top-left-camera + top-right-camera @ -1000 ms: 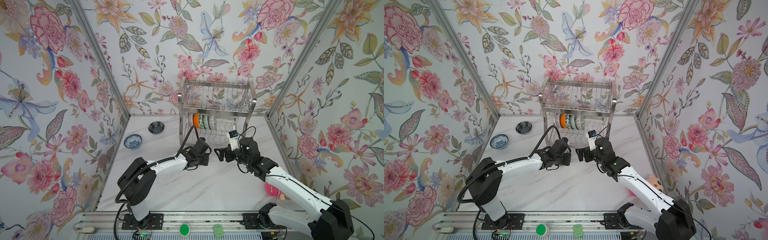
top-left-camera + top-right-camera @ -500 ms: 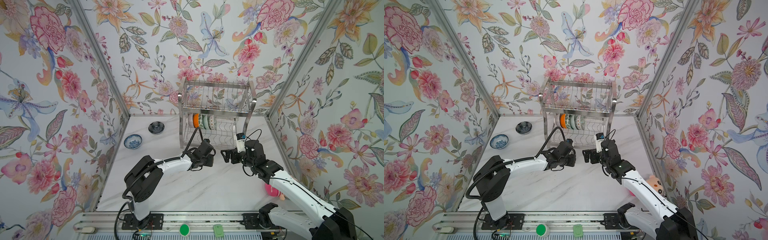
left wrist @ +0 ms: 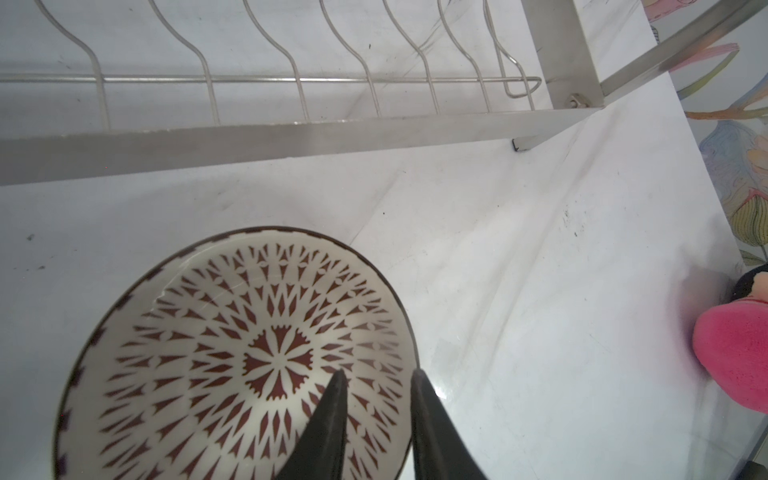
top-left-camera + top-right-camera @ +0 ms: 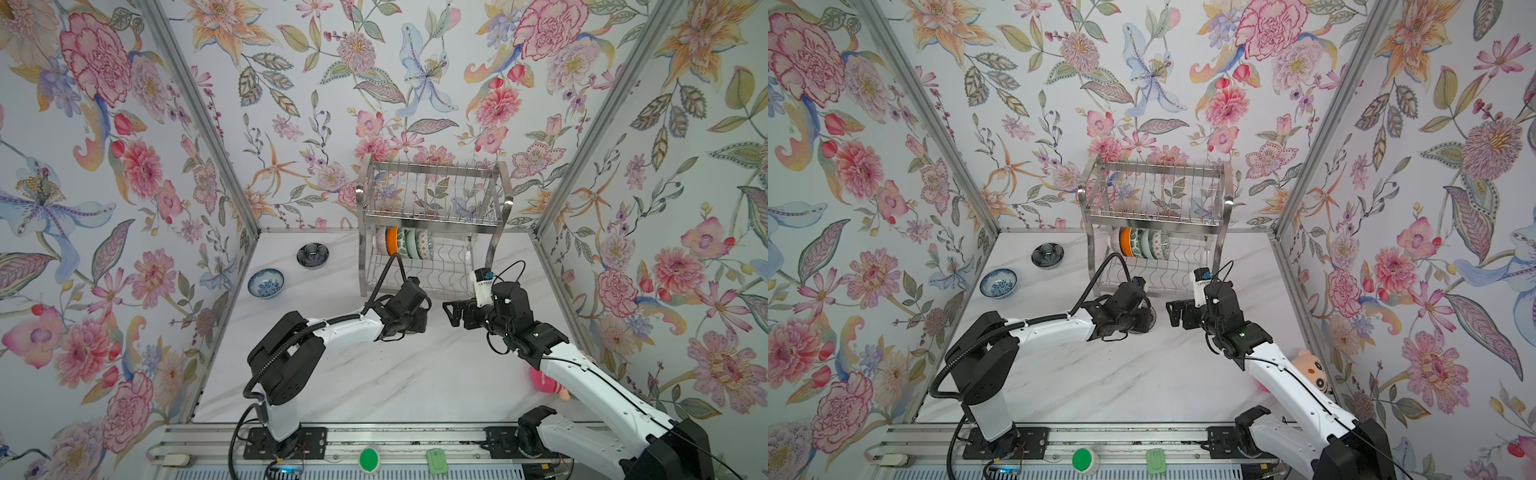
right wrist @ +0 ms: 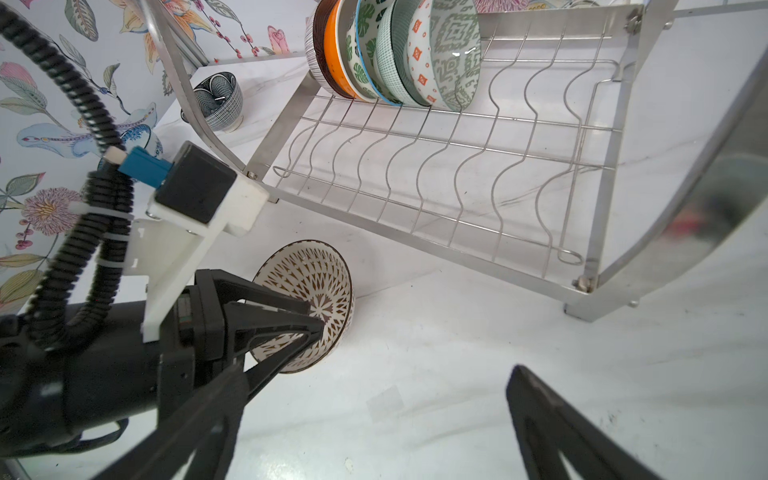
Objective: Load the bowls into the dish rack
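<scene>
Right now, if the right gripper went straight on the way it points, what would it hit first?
Probably the left gripper, which straddles the rim of the bowl just ahead of the right gripper. Depth is unclear; it may pass just beside them.

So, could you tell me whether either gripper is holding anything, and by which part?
Apparently nothing. On the left gripper the jaws stand apart astride the rim of the brown-patterned bowl; the right gripper is open and empty.

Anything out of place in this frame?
Two things. A pink plush toy lies on the table by the right arm, not a dish. The brown-patterned bowl looks tilted on the table before the dish rack, the left gripper straddling its rim.
</scene>
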`<state>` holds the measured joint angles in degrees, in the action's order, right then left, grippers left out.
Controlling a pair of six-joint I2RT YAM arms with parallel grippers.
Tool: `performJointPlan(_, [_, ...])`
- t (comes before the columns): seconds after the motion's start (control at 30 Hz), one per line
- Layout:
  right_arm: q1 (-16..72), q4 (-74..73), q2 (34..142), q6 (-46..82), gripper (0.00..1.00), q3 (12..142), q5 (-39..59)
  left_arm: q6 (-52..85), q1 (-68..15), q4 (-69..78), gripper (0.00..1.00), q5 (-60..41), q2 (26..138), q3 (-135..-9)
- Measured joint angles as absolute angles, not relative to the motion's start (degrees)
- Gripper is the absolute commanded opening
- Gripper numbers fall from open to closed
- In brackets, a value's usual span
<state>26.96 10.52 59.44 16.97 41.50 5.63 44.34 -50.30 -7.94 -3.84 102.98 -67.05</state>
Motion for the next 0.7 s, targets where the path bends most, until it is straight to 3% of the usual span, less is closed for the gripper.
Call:
performJointPlan(0.33, [27.7,10.4,60.2,18.1,0.99,41.5,6.6,42.4,-43.9,-9.5,0.45,-3.0,87.0,-63.4])
performJointPlan(0.7, [41.3,10.3,72.7,19.0,0.99,46.9,1.2,48.4,-25.1,2.8,0.66,-15.8,65.3,-37.4])
